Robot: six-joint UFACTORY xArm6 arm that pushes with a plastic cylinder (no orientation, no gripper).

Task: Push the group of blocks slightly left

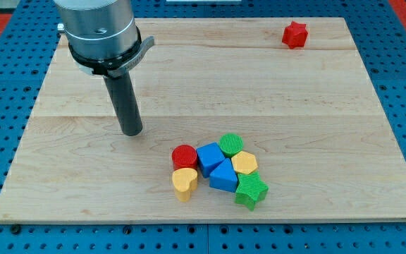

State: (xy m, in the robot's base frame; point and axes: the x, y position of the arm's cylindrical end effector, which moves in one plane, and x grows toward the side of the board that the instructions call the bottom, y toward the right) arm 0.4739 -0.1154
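A tight group of blocks lies at the view's bottom centre: a red cylinder (184, 156), a yellow heart (184, 183), a blue cube (209, 156), a blue triangular block (224, 176), a green cylinder (230, 144), a yellow hexagon (244, 163) and a green star (251, 190). My tip (132, 132) stands on the board up and to the left of the group, about a block's width or two from the red cylinder, touching no block.
A lone red star block (294, 34) sits near the board's top right. The wooden board (83, 176) lies on a blue pegboard table. The arm's grey body rises at the view's top left.
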